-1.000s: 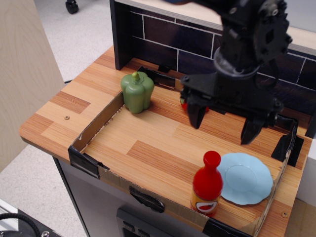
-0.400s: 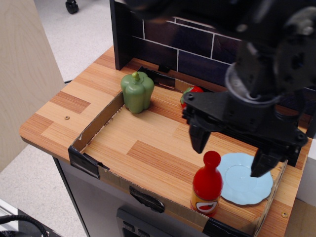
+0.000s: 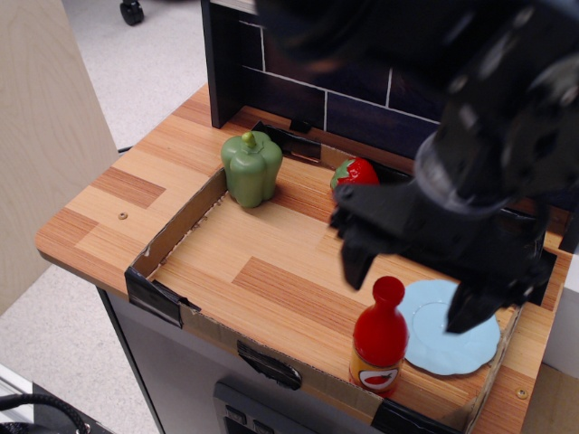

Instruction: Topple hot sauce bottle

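Observation:
The hot sauce bottle [image 3: 380, 337] stands upright near the front edge of the tray, red with a rounded cap and a yellow-orange label. My black gripper [image 3: 409, 287] hangs open just above and behind it, one finger [image 3: 355, 262] to the left of the cap and the other finger [image 3: 470, 310] to the right over the plate. The cap sits below the gap between the fingers. I cannot tell whether anything touches the bottle.
A light blue plate [image 3: 434, 348] lies right of the bottle. A green pepper [image 3: 251, 167] and a red strawberry [image 3: 355, 173] sit at the back. A low cardboard wall [image 3: 176, 231] rims the wooden tray [image 3: 271, 271]. A dark tiled backsplash [image 3: 317, 81] stands behind.
My gripper has moved forward from the back of the tray to just above the bottle's cap, uncovering the strawberry. The bottle has not moved.

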Available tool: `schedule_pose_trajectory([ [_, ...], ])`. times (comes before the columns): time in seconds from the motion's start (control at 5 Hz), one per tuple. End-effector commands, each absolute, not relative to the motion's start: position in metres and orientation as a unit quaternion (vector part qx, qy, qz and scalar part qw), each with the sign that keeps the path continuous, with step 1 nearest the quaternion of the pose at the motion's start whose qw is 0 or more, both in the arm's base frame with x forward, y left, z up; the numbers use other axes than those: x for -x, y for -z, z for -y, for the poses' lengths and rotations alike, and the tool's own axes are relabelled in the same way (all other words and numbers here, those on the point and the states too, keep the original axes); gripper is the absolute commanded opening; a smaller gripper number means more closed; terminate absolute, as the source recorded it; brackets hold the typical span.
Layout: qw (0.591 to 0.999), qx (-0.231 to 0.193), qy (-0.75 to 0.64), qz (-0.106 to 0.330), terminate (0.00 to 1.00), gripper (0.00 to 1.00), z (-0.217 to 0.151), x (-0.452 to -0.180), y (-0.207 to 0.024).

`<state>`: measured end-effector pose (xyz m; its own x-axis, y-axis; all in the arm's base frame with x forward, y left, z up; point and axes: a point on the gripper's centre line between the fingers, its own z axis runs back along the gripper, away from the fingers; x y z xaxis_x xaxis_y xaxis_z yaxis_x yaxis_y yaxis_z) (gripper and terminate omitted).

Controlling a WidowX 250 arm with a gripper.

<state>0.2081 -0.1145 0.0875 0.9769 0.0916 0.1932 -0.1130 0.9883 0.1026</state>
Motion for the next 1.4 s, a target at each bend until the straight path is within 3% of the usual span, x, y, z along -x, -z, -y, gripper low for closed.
schedule_pose_trajectory([
  [0.0, 0.993, -0.038, -0.06, 0.094, 0.0, 1.0, 0.113, -0.207, -0.097],
  [0.2, 0.993, -0.03, -0.072, 0.088, 0.0, 0.0, 0.112, -0.209, -0.096],
  [0.4, 0.994, -0.028, -0.072, 0.08, 0.0, 0.0, 0.109, -0.21, -0.096],
  [1.0, 0.992, -0.082, -0.019, 0.093, 0.0, 0.0, 0.072, -0.229, -0.118],
  [1.2, 0.983, -0.051, 0.017, 0.173, 0.0, 0.0, 0.063, -0.251, -0.119],
])
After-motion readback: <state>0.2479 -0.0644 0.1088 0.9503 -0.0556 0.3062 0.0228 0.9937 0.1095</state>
